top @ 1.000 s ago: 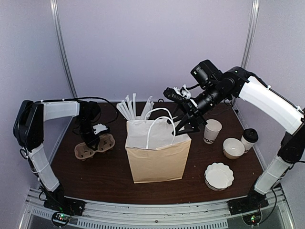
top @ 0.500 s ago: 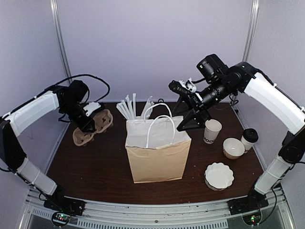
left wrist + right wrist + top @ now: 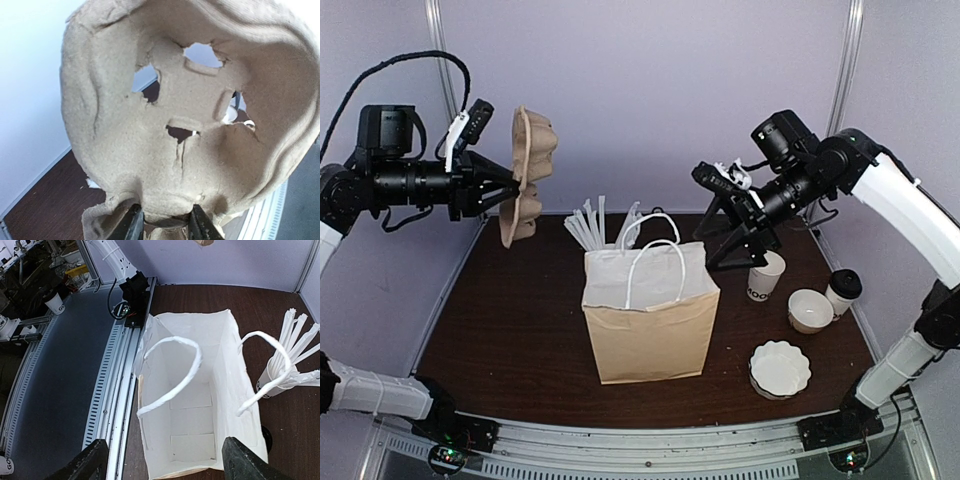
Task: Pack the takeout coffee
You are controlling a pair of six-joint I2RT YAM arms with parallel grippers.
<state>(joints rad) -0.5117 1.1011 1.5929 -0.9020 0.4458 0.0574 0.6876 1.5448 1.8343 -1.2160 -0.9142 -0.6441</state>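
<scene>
The takeout coffee point(image 3: 842, 290), a white cup with a black lid, stands at the table's right edge, and neither gripper touches it. My left gripper point(image 3: 507, 188) is raised high at the left, shut on the rim of a brown pulp cup carrier point(image 3: 526, 165). That carrier point(image 3: 190, 115) fills the left wrist view, with the left gripper point(image 3: 165, 226) pinching its lower edge. My right gripper point(image 3: 726, 243) hangs open above the right side of the paper bag point(image 3: 650, 320). In the right wrist view the right gripper point(image 3: 165, 462) looks down into the bag point(image 3: 200, 405), which is empty.
A lidless white cup point(image 3: 765, 275) stands right of the bag, with a white bowl point(image 3: 809, 310) beside the coffee. A stack of white fluted dishes point(image 3: 780, 368) sits at the front right. A cup of white straws point(image 3: 600, 225) stands behind the bag; the straws point(image 3: 292, 347) show above its left side.
The left arm has lifted the cup carrier off the table, high and to the left. The right gripper has drawn up and right from the bag's mouth and opened wider.
</scene>
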